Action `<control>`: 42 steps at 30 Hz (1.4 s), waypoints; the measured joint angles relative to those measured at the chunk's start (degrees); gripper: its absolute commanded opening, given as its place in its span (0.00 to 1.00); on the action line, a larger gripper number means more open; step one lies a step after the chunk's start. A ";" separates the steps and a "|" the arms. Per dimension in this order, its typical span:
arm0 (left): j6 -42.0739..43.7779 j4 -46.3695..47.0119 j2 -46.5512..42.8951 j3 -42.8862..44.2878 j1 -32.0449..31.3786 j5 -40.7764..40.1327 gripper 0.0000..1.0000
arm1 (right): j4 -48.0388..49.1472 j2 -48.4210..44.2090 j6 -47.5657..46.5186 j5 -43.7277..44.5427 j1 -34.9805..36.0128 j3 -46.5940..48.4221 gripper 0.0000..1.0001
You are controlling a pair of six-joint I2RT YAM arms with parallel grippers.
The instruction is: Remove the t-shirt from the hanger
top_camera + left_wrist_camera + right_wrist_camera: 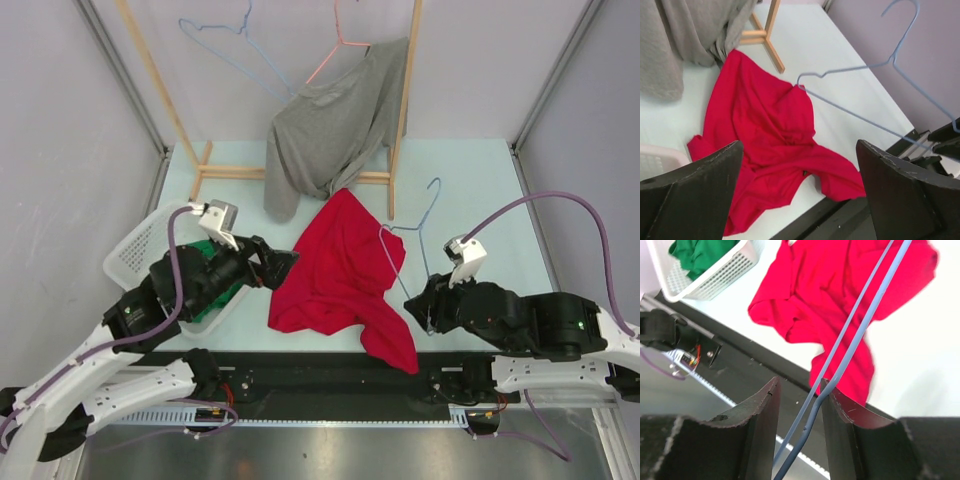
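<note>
The red t-shirt (pixel 340 265) lies crumpled on the table, off the hanger; it also fills the left wrist view (pixel 765 130) and shows in the right wrist view (pixel 830 285). The blue-grey wire hanger (pixel 431 205) stands bare in the air to the right of the shirt (pixel 860 117). Its lower end runs between the fingers of my right gripper (pixel 422 303), which is shut on the hanger (pixel 866 315) with the wire against one finger (pixel 840 405). My left gripper (pixel 285 262) hovers at the shirt's left edge, open wide (pixel 800 150), with nothing between its fingers.
A white basket (pixel 135 255) holding green cloth (pixel 215 250) sits at the left beside the left arm. At the back, a wooden rack (pixel 400 100) carries a grey shirt (pixel 330 125) on a pink hanger (pixel 335 55) and a bare blue hanger (pixel 230 40).
</note>
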 measured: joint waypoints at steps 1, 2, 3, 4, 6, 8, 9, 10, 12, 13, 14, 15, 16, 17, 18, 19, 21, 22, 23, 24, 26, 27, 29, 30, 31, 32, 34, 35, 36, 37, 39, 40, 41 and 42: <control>-0.46 0.02 0.15 -0.83 0.00 0.59 0.98 | -0.07 0.07 -0.02 0.55 -0.04 0.00 0.00; -0.96 0.07 0.17 -1.60 0.00 1.09 0.98 | -0.04 0.13 -0.15 1.27 -0.13 0.00 0.00; -1.42 0.07 0.17 -2.32 0.00 1.84 0.98 | 0.02 0.31 -0.52 2.03 -0.39 0.07 0.00; -1.77 0.13 0.15 -2.95 0.00 2.25 0.98 | 0.07 0.68 -1.03 2.60 -0.81 0.28 0.00; -2.56 0.55 -0.09 -4.02 0.00 3.39 0.97 | 0.24 2.12 -2.21 3.63 -2.10 1.40 0.00; -3.54 1.38 -0.50 -5.57 0.00 4.48 0.96 | 1.44 4.70 -4.90 3.72 -5.09 3.80 0.00; -3.96 1.53 -0.72 -6.19 0.00 5.03 0.96 | 2.08 5.38 -5.64 3.65 -5.84 4.37 0.00; -4.33 1.77 -0.92 -6.78 0.00 5.46 0.96 | 3.26 6.47 -7.48 2.67 -7.98 5.18 0.00; -5.38 2.56 -1.40 -8.52 0.00 6.84 0.95 | 6.25 8.70 -10.71 -0.13 -13.55 6.34 0.00; -6.05 2.91 -1.55 -9.44 0.00 7.50 0.94 | 7.65 9.68 -12.22 -1.79 -16.63 6.71 0.00; -6.64 3.54 -1.79 -10.40 0.00 8.07 0.94 | 8.94 10.60 -13.86 -3.80 -19.63 6.99 0.00; -7.39 4.31 -2.10 -11.61 0.00 9.25 0.94 | 10.25 11.76 -15.50 -5.79 -22.08 7.26 0.00; -7.98 4.92 -2.23 -12.44 0.00 10.03 0.93 | 11.37 13.00 -17.11 -7.58 -24.33 7.56 0.00; -8.48 5.46 -2.36 -13.14 0.00 10.80 0.93 | 12.20 14.01 -18.49 -9.22 -25.99 7.85 0.00; -9.11 6.08 -2.54 -13.97 0.00 11.61 0.93 | 12.98 15.41 -20.22 -11.34 -27.91 8.39 0.00; -9.68 6.75 -2.84 -14.80 0.00 12.46 0.93 | 13.64 16.83 -21.84 -13.27 -29.44 9.25 0.00; -10.69 7.67 -3.39 -16.35 0.00 13.55 0.93 | 14.86 19.63 -25.05 -16.26 -31.89 11.43 0.00; -11.06 8.04 -3.82 -17.03 0.00 14.05 0.93 | 15.15 20.98 -26.45 -17.20 -32.72 12.81 0.00; -11.30 8.20 -4.39 -17.64 0.00 14.34 0.93 | 15.76 22.01 -27.67 -17.94 -33.35 13.97 0.00; -11.63 8.22 -5.09 -18.16 0.00 14.49 0.93 | 16.48 23.02 -29.14 -18.60 -33.94 15.17 0.00; -12.07 8.59 -6.45 -18.93 0.00 14.86 0.93 | 18.10 24.61 -32.04 -19.85 -35.01 17.42 0.00; -12.13 8.81 -6.97 -19.12 0.00 15.37 0.93 | 18.75 25.14 -33.29 -20.48 -35.56 18.27 0.00; -12.17 9.66 -7.72 -19.17 0.00 16.06 0.93 | 20.06 26.34 -35.50 -21.81 -36.92 20.02 0.00; -12.15 10.10 -7.85 -19.17 0.00 16.39 0.93 | 20.72 26.86 -36.35 -22.21 -37.57 20.68 0.00; -12.13 10.58 -7.91 -19.17 0.00 16.81 0.93 | 21.55 27.56 -37.35 -22.69 -38.27 21.35 0.00; -12.11 10.99 -7.91 -19.17 0.00 17.09 0.93 | 22.60 28.26 -38.25 -23.02 -38.82 21.97 0.00; -12.00 11.47 -7.91 -19.17 0.00 17.40 0.94 | 24.24 29.68 -40.19 -23.17 -39.80 22.86 0.00; -11.96 11.63 -7.91 -19.17 0.00 17.51 0.94 | 24.85 30.51 -41.22 -23.15 -40.06 23.50 0.00; -11.87 11.69 -7.91 -19.17 0.00 17.55 0.94 | 25.55 31.43 -42.25 -22.99 -40.24 24.17 0.00; -11.67 11.72 -7.89 -19.17 0.00 17.70 0.94 | 26.12 32.41 -43.25 -22.64 -40.46 24.90 0.00; -11.26 11.72 -7.78 -19.17 0.00 18.21 0.94 | 27.58 34.01 -45.05 -22.23 -40.83 25.94 0.00; -10.91 11.72 -7.67 -19.17 0.00 18.40 0.94 | 28.63 34.69 -46.01 -22.05 -41.09 26.23 0.00; -10.67 11.72 -7.63 -19.17 0.00 18.49 0.94 | 29.70 35.30 -46.86 -21.99 -41.46 26.34 0.00; -10.40 11.72 -7.52 -19.17 0.00 18.60 0.95 | 30.69 35.85 -47.60 -21.84 -41.90 26.34 0.00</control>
